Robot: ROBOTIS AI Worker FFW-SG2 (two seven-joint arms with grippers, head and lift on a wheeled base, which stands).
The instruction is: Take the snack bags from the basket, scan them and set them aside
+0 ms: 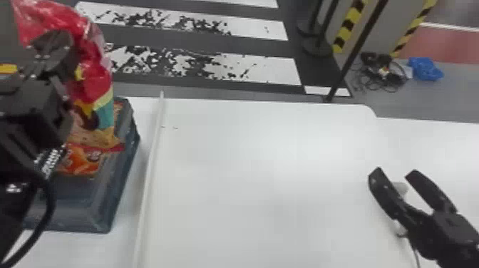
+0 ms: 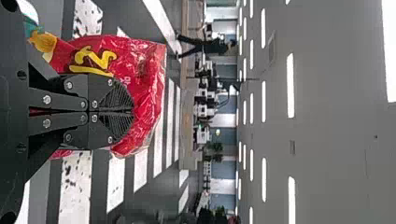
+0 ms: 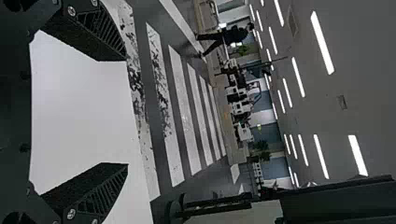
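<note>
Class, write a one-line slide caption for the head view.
Left gripper holds a red bag upright at the basket; right gripper hangs open over the white table.

I'd call this a large indoor lab or test hall, though I can't pin down which. I see scuffed white crosswalk-like stripes (image 1: 263, 71) on dark flooring beyond my smooth white counter (image 1: 267, 160), yellow-and-black striped hazard tape (image 1: 346, 30), and rows of long white ceiling lights (image 2: 290, 84) overhead.
</note>
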